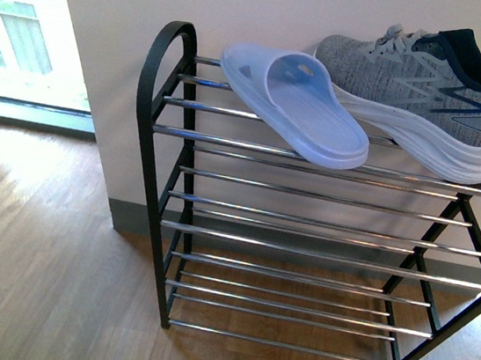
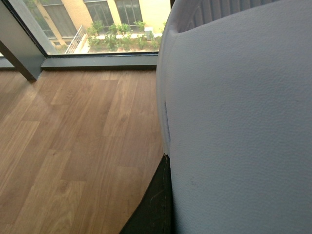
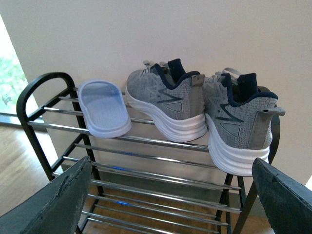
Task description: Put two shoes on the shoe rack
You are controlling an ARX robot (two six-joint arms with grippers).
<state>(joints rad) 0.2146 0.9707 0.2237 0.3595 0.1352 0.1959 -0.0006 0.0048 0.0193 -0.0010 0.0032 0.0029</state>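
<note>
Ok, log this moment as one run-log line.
top shelf of shoe rack: one slide, two sneakers | lower shelves: bare | right tool: open, holding nothing

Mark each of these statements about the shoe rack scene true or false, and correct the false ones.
1. A light-blue slide lies on the shoe rack's top shelf. True.
2. Two grey sneakers stand on the lowest shelf. False: both are on the top shelf.
3. The slide sits between the rack's rounded end and the sneakers. True.
4. The right end effector grips a sneaker. False: it is open, holding nothing.
5. The lower shelves hold slippers. False: they show only bare rods.
</note>
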